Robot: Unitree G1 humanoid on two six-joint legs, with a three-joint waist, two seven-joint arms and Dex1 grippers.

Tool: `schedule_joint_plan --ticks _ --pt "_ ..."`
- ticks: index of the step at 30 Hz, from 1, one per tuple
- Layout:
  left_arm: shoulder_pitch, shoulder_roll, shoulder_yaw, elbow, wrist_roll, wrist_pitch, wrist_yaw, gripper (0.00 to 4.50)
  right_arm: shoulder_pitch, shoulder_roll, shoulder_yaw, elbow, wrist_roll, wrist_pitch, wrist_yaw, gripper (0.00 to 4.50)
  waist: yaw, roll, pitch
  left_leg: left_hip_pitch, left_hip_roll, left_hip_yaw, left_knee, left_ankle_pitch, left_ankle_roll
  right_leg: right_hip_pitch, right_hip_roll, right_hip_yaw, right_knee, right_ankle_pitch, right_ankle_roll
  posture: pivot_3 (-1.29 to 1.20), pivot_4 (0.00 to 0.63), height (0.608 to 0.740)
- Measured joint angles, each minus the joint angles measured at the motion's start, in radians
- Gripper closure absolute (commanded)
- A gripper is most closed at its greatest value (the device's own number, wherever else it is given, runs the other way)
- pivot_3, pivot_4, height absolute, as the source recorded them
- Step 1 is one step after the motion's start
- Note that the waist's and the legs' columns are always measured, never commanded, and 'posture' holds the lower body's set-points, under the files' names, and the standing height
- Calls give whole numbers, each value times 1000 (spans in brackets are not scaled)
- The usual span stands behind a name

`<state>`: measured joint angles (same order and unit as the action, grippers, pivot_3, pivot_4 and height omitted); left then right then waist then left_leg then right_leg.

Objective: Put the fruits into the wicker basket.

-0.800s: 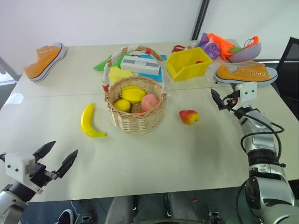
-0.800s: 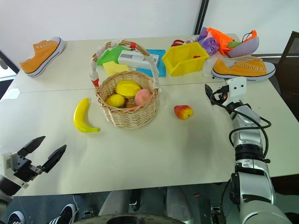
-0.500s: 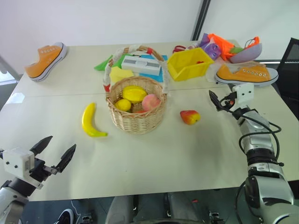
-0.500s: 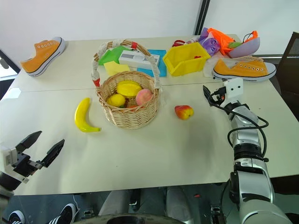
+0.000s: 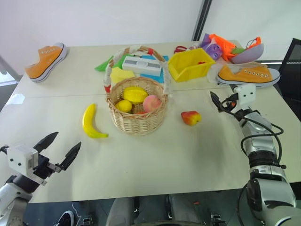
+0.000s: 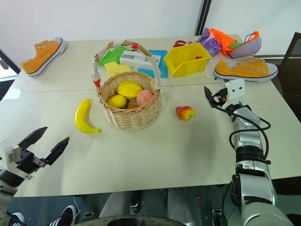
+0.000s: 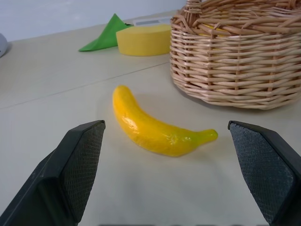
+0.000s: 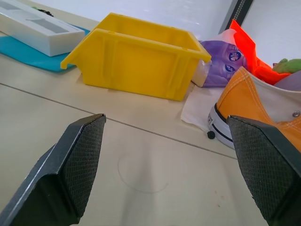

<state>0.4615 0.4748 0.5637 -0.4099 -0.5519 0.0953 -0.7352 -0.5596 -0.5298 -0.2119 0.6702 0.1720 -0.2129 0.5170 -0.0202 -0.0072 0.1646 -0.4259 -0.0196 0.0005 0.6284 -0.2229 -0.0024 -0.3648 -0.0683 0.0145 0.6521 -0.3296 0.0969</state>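
One wicker basket (image 5: 137,107) near the table's middle, upright, arched handle wrapped white and red; inside it three fruits visible: two yellow ones (image 5: 135,94) and one pink peach (image 5: 151,102); something reddish low between them, too hidden to name.
Two fruits lie on the table outside the basket: one banana (image 5: 90,122) just to the basket's left, apart from it; one red-and-yellow fruit (image 5: 190,117) to its right, apart from it.
Two orange sneakers: one (image 5: 44,61) at the far left corner, one (image 5: 248,74) at the far right; one yellow bin (image 5: 190,64) behind the basket to the right; one white box (image 5: 141,65) on a blue sheet; one yellow block (image 7: 143,40) and one green piece (image 7: 106,33) behind the basket; a heap of purple and orange items (image 5: 227,47) at the far right corner.
Left gripper (image 5: 60,149) near the front left edge, fingers spread wide, empty, banana ahead of it in the left wrist view; right gripper (image 5: 215,100) over the table right of the red-and-yellow fruit, fingers spread wide in the right wrist view, empty, facing the bin.
Table (image 5: 188,155) pale beige, matte, a seam running across it; white wall behind; a dark post at the upper right.
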Motion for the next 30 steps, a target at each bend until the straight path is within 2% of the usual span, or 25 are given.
schedule_joint_plan --ticks 9,21,26,30 --pt "-26 2 -2 16 0 0 -23 0 25 1 -1 -62 30 15 40 203 0 0 0 0 0 0 0 0 0 0 0 0 0 0 0 0 150 740" --pt "-63 20 -40 -5 -9 27 -25 0 120 9 4 -323 206 152 263 203 4 0 0 0 0 0 0 0 0 0 0 0 0 0 0 0 150 740" --pt "-18 96 -97 -156 -99 121 -78 0 223 -58 11 -452 300 235 455 203 7 2 1 0 0 0 0 -1 1 0 0 0 -1 -1 -2 0 150 740" --pt "-115 122 -132 -199 -121 166 -50 0 228 -122 1 -493 322 269 513 203 2 4 1 1 0 0 1 -1 1 2 0 0 -1 -2 -3 0 150 740"
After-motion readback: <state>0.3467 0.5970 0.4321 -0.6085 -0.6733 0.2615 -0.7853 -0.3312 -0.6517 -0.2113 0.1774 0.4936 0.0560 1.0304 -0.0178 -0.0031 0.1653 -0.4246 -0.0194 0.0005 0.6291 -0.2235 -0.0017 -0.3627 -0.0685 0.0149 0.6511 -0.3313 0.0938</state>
